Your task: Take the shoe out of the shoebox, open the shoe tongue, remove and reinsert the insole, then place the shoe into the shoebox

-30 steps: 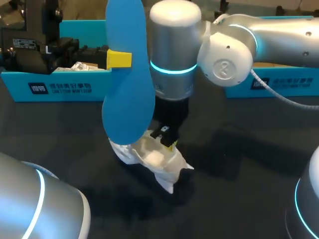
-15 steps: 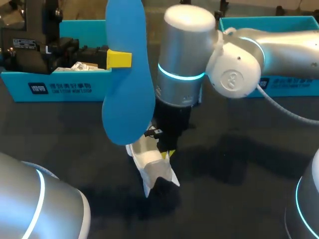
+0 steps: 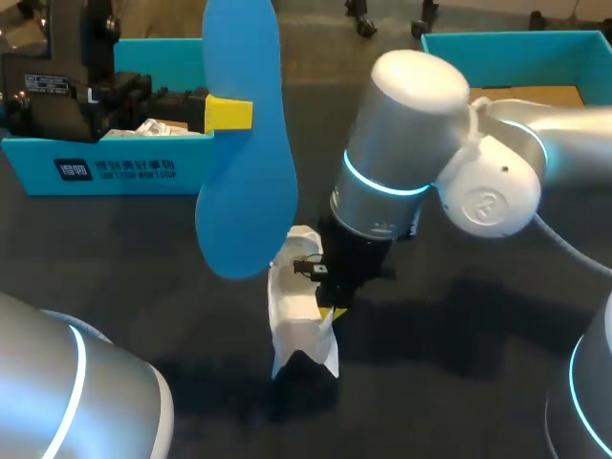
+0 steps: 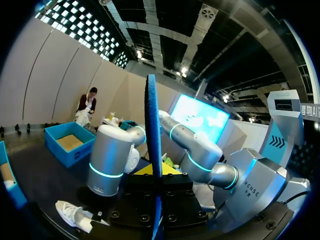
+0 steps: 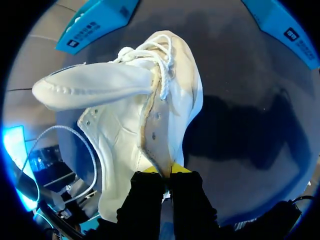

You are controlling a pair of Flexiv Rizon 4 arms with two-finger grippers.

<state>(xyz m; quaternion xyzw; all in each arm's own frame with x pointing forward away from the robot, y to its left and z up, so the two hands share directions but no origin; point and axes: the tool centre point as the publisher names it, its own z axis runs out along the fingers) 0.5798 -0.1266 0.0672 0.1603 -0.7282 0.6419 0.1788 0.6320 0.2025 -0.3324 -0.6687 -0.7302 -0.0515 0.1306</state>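
**A:** While the right gripper (image 5: 167, 172) pinches the side rim of the white shoe (image 5: 125, 115), does anything change?

**B:** Yes. The arm has pulled toward the right and turned the shoe. Its length now runs to the near edge of the table (image 3: 459, 373), close to the middle.

**A:** And the other side?

**B:** The left gripper (image 4: 156, 172) clamps the blue insole (image 4: 152, 125) upright above the shoe. I think reinsertion comes next. The shoebox (image 3: 115, 170) waits at the far left corner.
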